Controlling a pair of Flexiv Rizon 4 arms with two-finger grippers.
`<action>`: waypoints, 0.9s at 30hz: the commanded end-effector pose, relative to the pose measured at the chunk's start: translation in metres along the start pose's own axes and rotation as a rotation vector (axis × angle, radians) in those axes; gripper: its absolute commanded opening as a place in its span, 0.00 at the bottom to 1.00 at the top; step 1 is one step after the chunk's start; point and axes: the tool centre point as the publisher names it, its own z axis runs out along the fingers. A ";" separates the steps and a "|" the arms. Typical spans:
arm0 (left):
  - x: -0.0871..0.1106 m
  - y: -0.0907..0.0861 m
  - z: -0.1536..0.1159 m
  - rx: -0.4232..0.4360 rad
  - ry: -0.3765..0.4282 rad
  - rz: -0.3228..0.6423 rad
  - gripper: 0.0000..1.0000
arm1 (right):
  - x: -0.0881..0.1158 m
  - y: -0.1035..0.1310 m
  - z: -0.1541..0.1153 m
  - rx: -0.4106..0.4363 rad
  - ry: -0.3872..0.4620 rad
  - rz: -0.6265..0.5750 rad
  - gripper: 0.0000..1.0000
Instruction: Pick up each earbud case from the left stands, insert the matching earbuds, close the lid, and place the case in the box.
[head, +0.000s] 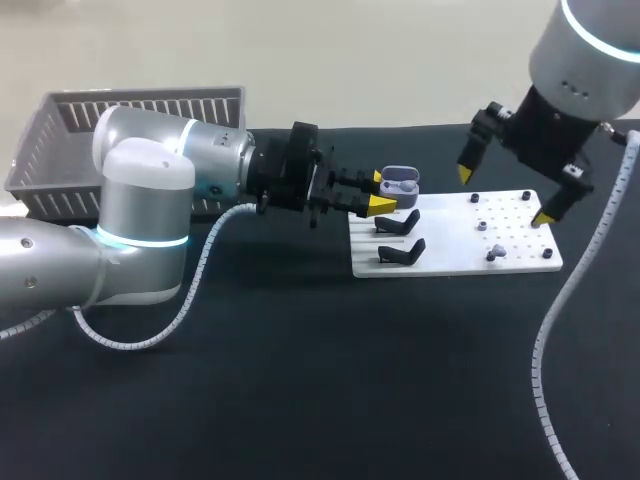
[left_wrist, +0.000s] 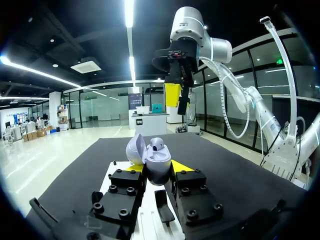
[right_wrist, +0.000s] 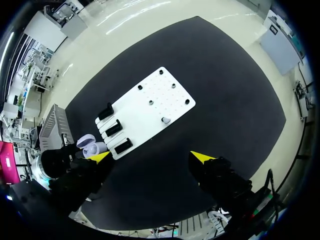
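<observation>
Left gripper (left_wrist: 155, 167), jaws clamped on the open case (left_wrist: 157, 160), lid up, above the board's (head: 450, 245) left edge beside two black stands (head: 400, 235). Right gripper (head: 503, 194), jaws wide apart, above the board's right end. One earbud (right_wrist: 165, 120) on the board; basket (head: 60, 150) far left

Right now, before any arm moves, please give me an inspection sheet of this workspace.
Surface: black table, white board on it.
Job's things: open earbud case held off the board; three empty black stands; pale earbud-like piece on the board; grey basket at the table's left.
Clutter: nothing seen.
Grippers: left gripper shut on the case; right gripper open above the board.
Cables: coiled white cables trailing over the table.
Surroundings: large room with glass walls, desks and boxes.
</observation>
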 end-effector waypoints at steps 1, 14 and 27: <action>0.001 0.000 0.000 -0.002 -0.001 0.002 0.00 | -0.003 -0.004 0.004 0.029 -0.014 -0.003 1.00; 0.001 0.000 0.000 -0.002 -0.001 0.002 0.00 | -0.016 -0.045 0.054 0.045 0.035 -0.238 1.00; 0.001 0.000 0.000 -0.002 -0.001 0.002 0.00 | -0.018 -0.048 0.090 0.029 0.065 -0.353 1.00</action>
